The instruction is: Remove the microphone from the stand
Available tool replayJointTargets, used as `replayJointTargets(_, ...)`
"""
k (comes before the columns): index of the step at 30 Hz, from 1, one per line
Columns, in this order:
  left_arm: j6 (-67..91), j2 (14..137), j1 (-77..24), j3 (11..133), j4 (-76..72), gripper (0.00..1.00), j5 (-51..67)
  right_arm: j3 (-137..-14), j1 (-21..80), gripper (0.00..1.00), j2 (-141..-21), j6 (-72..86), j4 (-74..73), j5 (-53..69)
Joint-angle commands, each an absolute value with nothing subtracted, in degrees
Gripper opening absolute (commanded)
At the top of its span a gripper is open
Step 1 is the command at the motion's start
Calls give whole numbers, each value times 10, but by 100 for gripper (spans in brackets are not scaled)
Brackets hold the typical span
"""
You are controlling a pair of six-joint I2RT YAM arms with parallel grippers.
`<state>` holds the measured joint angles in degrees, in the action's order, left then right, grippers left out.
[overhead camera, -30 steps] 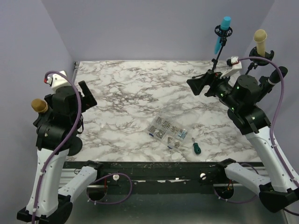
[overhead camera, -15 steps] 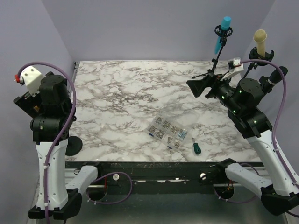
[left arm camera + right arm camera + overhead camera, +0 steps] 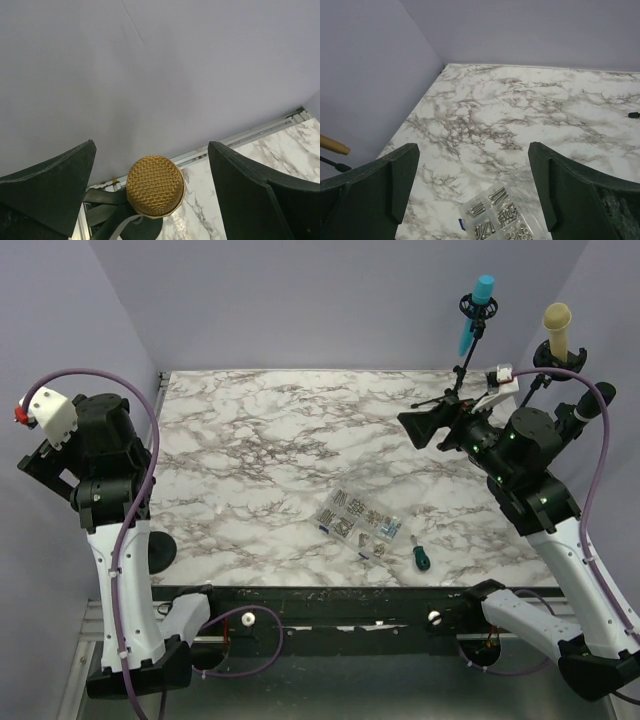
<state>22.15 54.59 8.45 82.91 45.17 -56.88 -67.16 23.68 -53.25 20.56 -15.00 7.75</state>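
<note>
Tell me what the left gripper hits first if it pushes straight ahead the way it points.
Most likely the gold microphone head, which sits centred between the open fingers of the left gripper, on its black stand. Depth is unclear. Beyond it there is only the purple wall.

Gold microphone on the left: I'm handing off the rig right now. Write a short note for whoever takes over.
Left gripper: open, empty, lined up on the gold microphone, not touching it.
Right gripper: open, empty, held above the table.
The gold microphone sits in its stand off the table's left edge.
Done: approach only.
Left: close on the microphone and lift it out of the stand.
</note>
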Motion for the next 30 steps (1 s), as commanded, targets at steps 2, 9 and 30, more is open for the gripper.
replayJointTargets(2,234,557,97,802,423,99,-530,-670,241,100,-537,208,-138,90)
replayJointTargets(9,235,543,97,765,404,82,-527,-677,241,100,-543,207,-144,88)
replayJointTargets(30,178,485,99,772,420,0,-281,-679,241,100,-558,213,-144,106)
